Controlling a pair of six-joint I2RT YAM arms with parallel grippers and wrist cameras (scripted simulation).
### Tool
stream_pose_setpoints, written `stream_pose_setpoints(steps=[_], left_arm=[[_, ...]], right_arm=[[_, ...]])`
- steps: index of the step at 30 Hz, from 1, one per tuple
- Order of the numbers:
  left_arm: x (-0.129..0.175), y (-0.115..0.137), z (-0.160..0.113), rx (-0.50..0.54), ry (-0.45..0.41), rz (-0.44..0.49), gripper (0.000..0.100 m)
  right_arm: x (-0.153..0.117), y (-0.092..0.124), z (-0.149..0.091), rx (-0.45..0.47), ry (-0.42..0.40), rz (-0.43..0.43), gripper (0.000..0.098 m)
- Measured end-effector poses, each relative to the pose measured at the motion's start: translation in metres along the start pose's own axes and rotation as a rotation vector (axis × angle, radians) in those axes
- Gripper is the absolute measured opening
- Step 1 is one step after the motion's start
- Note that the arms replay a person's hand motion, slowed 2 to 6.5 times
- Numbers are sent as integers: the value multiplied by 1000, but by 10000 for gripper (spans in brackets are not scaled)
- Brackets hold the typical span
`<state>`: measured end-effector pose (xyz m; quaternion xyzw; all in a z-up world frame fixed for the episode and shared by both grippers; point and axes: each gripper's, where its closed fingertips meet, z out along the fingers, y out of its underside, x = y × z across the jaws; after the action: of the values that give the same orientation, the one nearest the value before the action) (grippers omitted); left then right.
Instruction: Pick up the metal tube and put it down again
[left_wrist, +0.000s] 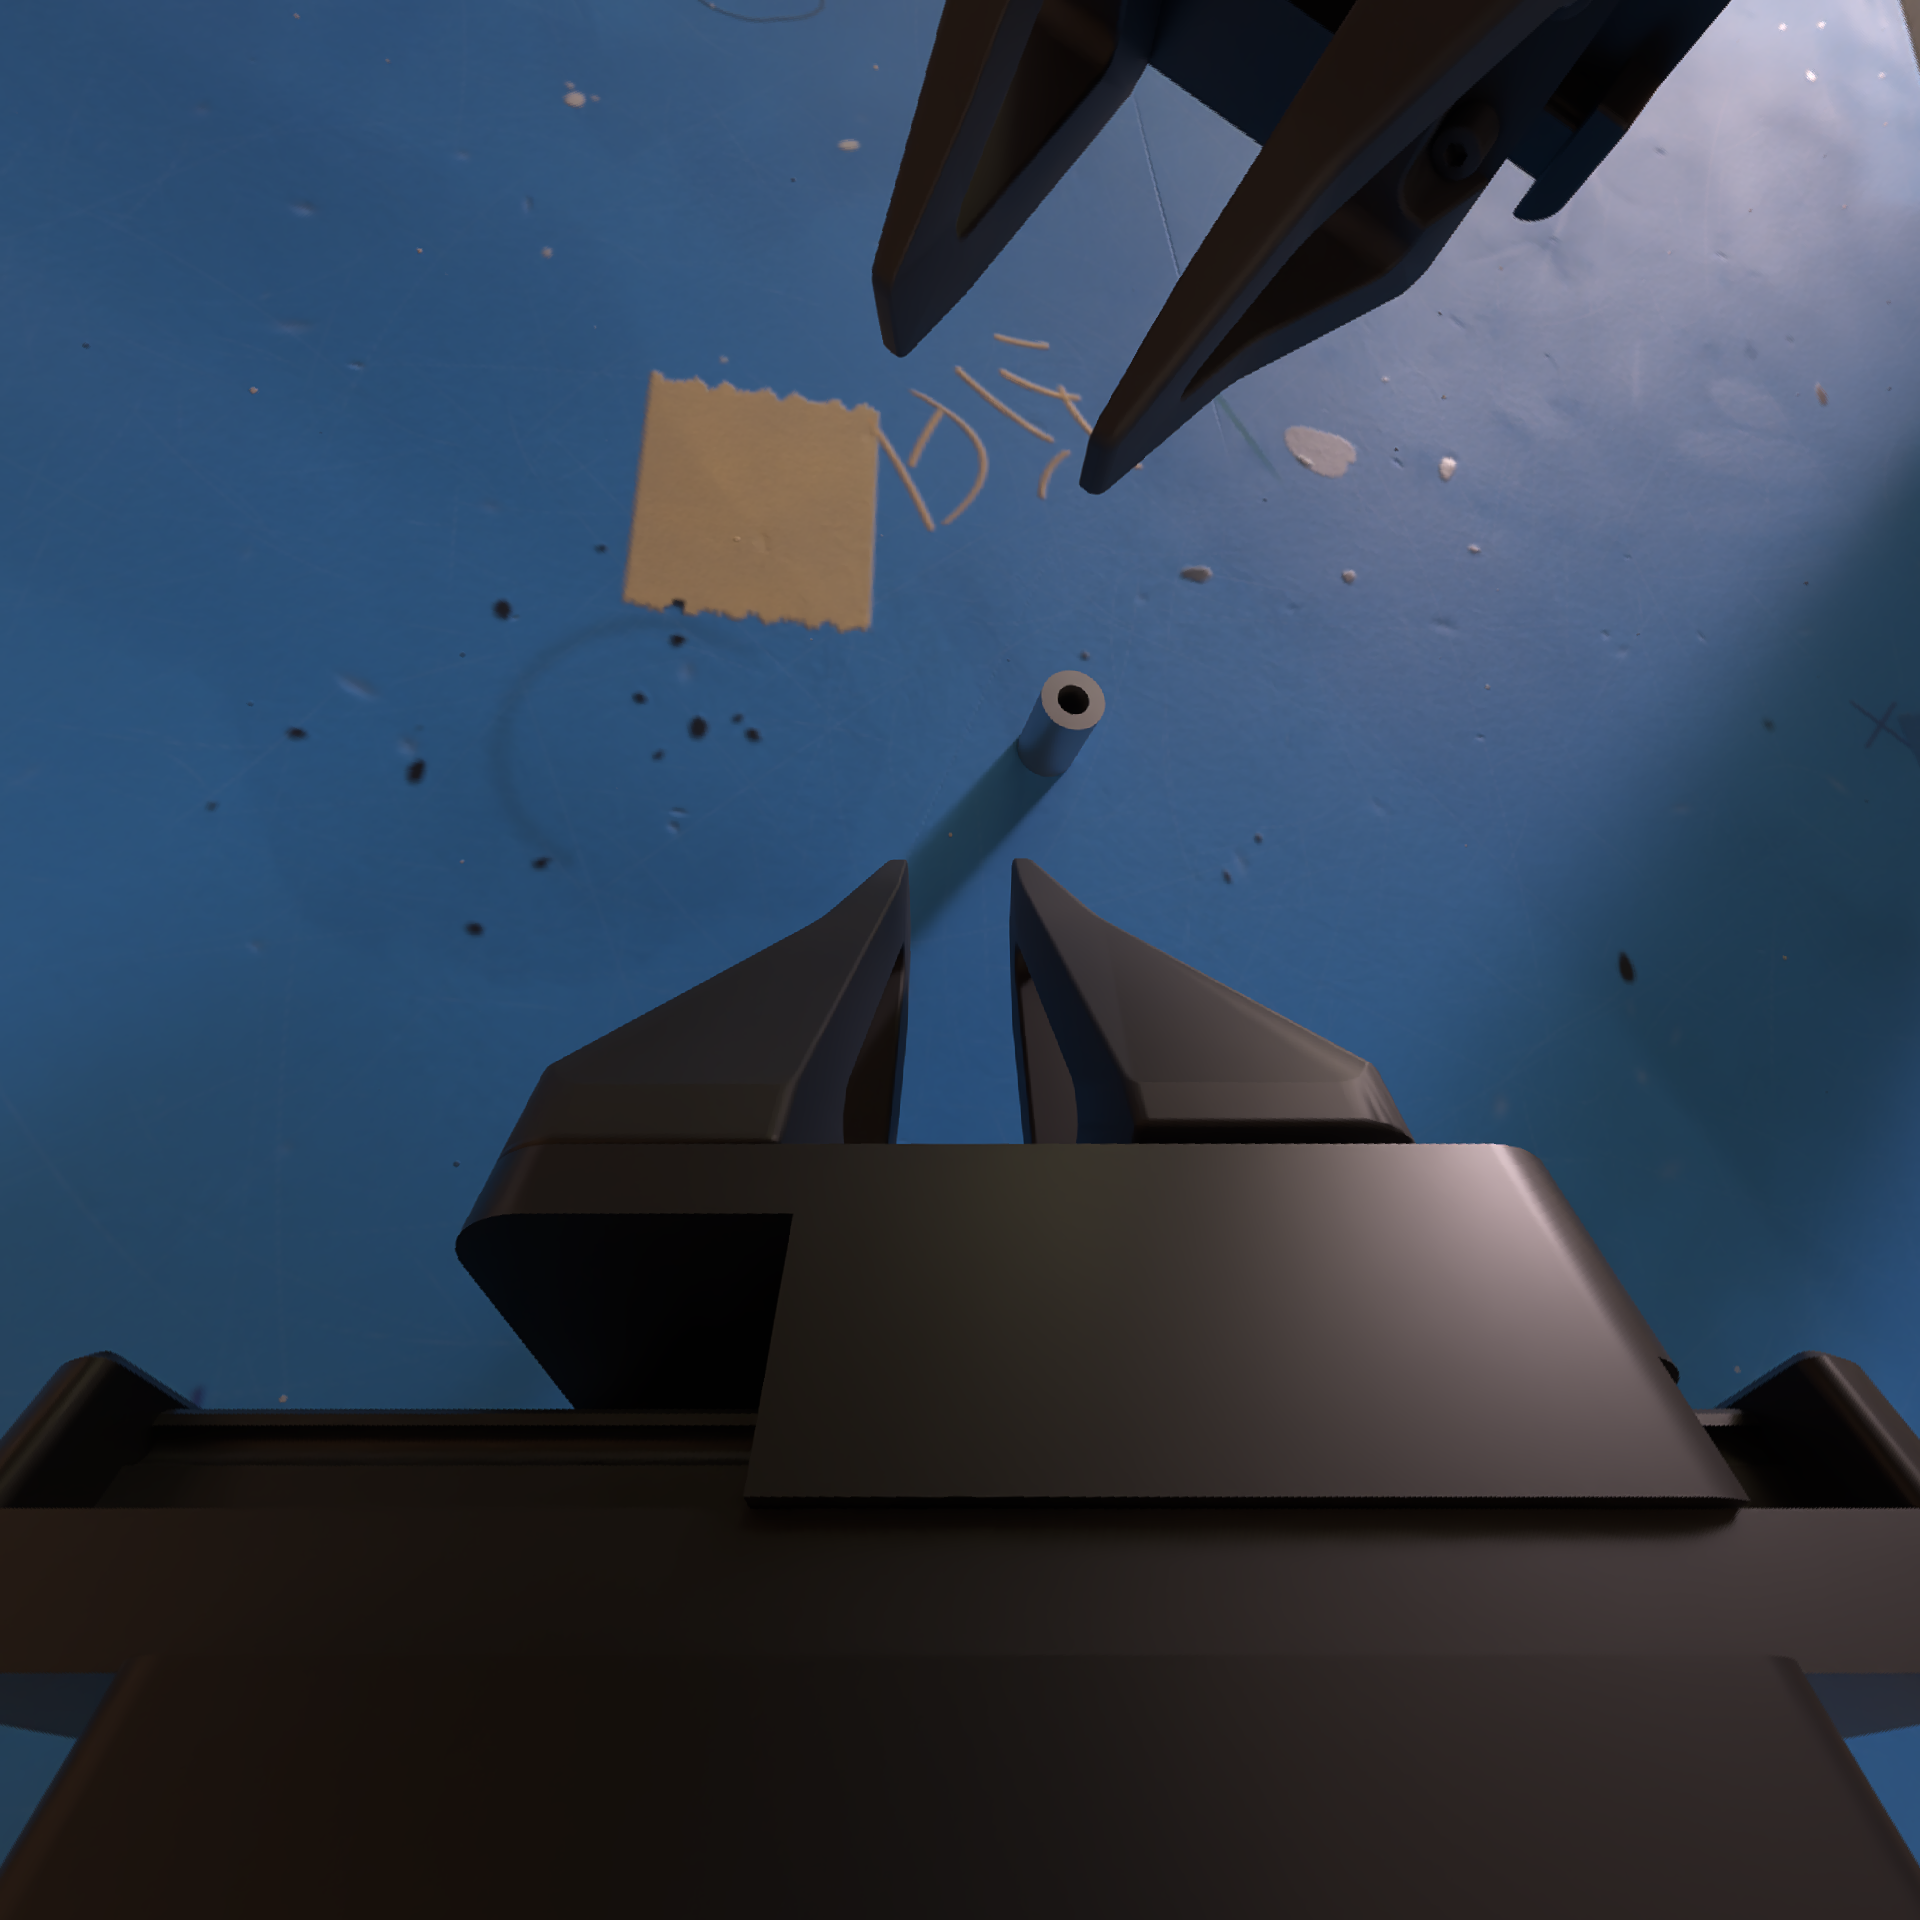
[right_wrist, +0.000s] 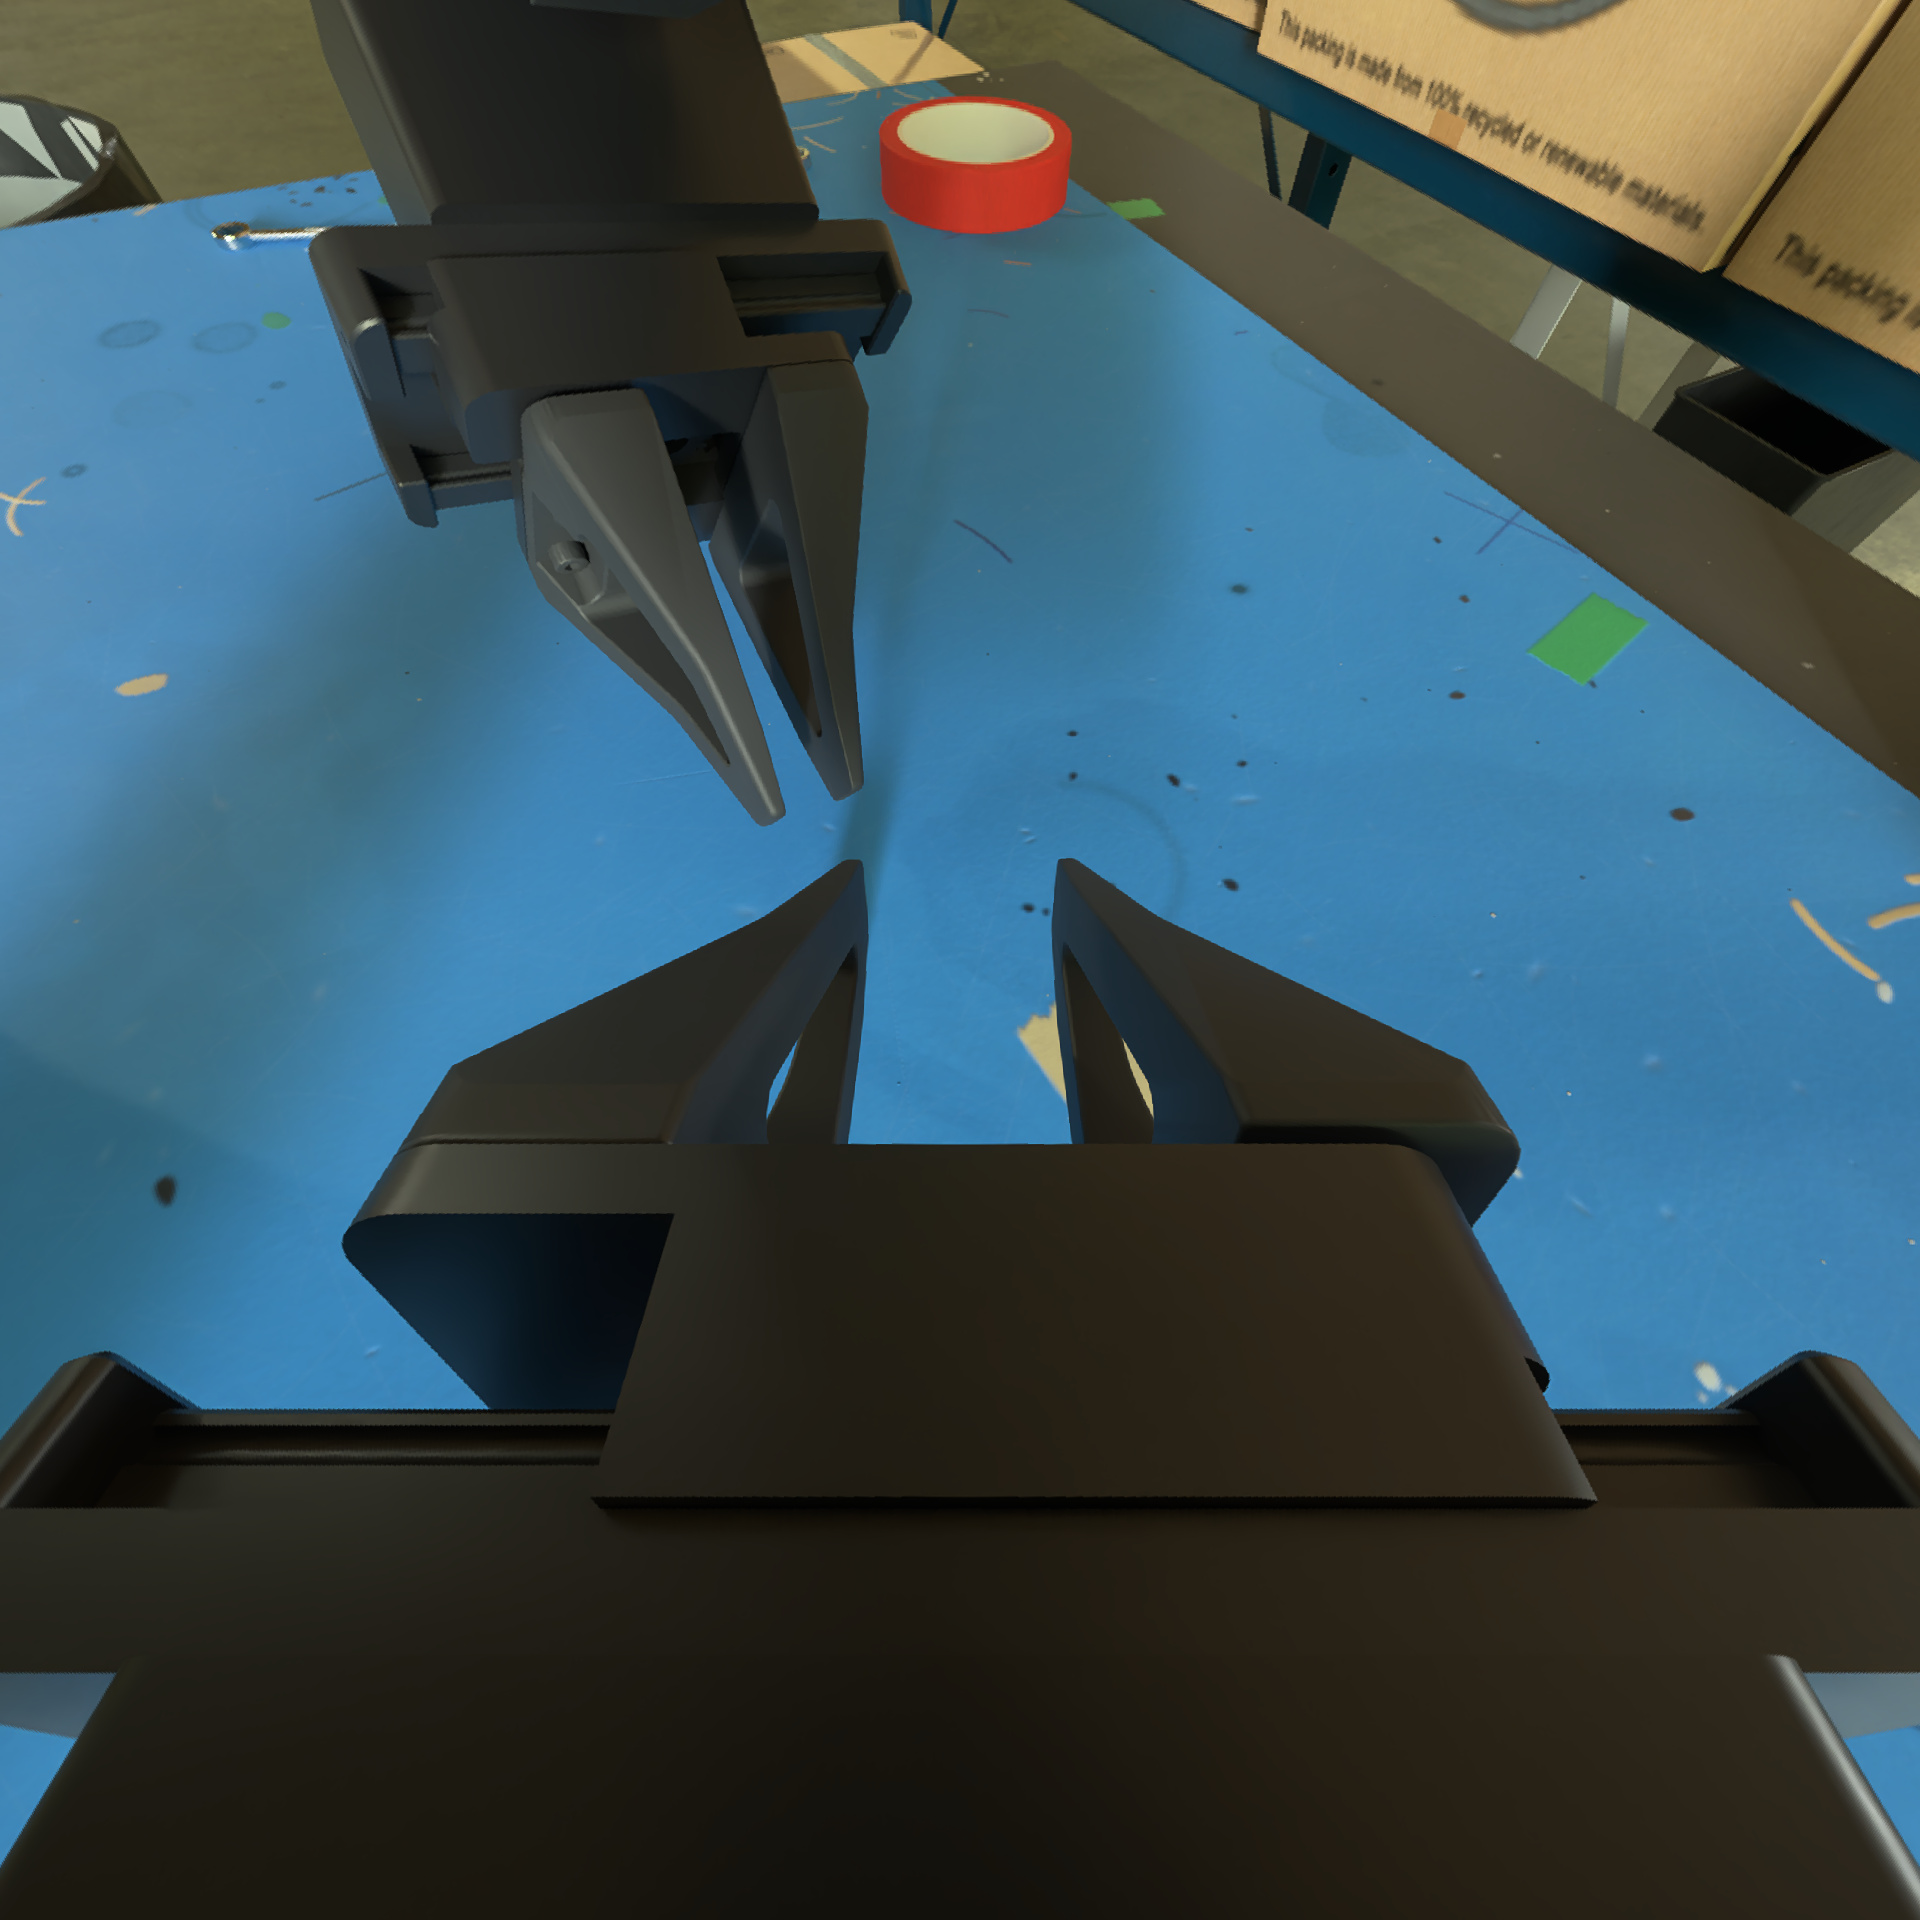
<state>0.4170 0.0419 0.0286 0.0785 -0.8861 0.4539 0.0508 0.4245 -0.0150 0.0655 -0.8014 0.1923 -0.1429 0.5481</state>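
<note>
The metal tube (left_wrist: 1060, 727) is a short grey hollow cylinder. It stands upright on the blue table (left_wrist: 312, 935) and casts a long shadow toward the lower left. My left gripper (left_wrist: 959, 864) hovers above the table just short of the tube, empty, its fingers a narrow gap apart. My right gripper (left_wrist: 992, 410) hangs beyond the tube, open and empty. In the right wrist view the right gripper (right_wrist: 961, 862) is open, and the left gripper (right_wrist: 810, 810) points down opposite it. I cannot see the tube in that view.
A tan tape patch (left_wrist: 753, 509) lies flat left of the right gripper. A red tape roll (right_wrist: 975, 166) stands at the far end of the table. Cardboard boxes (right_wrist: 1558, 125) on a blue rack and a black bin (right_wrist: 1766, 436) lie beyond the table's dark right edge (right_wrist: 1455, 343).
</note>
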Motion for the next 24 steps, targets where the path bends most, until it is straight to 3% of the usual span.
stream_pose_setpoints(steps=[24], left_arm=[[4, 7, 6, -67, 14, 27, 165]], right_arm=[[-1, 1, 2, -14, -4, -6, 287]])
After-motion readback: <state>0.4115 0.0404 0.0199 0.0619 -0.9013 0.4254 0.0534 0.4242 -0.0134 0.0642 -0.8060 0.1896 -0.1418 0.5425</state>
